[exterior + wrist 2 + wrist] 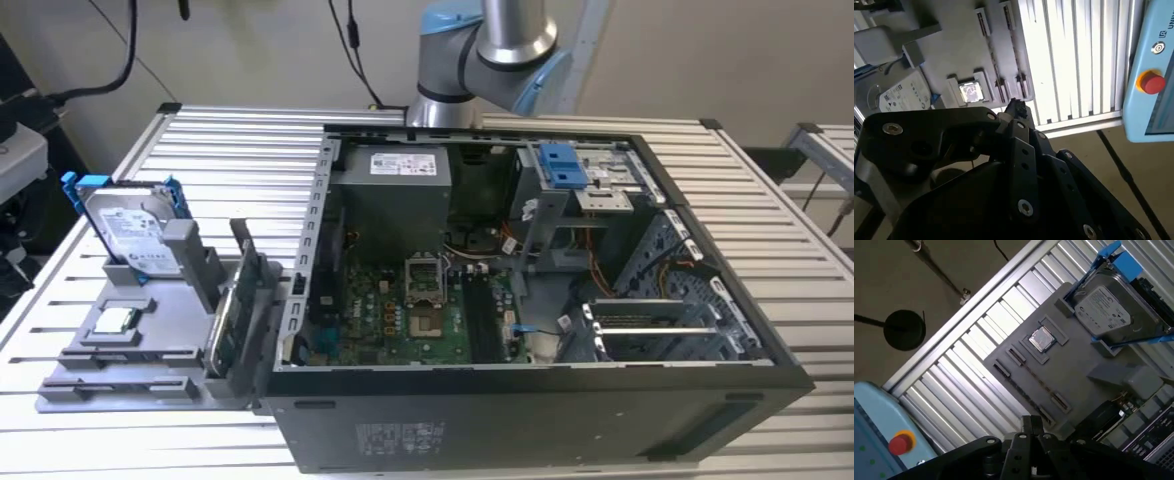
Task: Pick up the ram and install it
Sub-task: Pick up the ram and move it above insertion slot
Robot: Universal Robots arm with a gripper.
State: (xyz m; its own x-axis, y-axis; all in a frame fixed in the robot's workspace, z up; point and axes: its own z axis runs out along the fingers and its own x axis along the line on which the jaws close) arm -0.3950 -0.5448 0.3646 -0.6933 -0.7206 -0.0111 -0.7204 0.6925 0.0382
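Note:
A thin dark strip that looks like the ram (1036, 380) stands on edge between small end clips on the grey fixture tray (1079, 355); it also shows in the second wrist view as the ram (992, 56). My gripper (1031, 424) hovers well above that tray, near the clip row, and its black fingers meet at one tip with nothing between them. The second wrist view shows the same gripper (1014, 107) over the tray's edge. In the exterior view the open computer case (534, 400) shows its green motherboard (400, 310).
On the tray (147, 330) stand a silver hard drive with blue brackets (131, 225), a square chip (118, 320) and an upright circuit card (230, 330). The slatted metal table (240, 150) carries everything. A pale blue pendant with a red button (1152, 82) is on the floor side.

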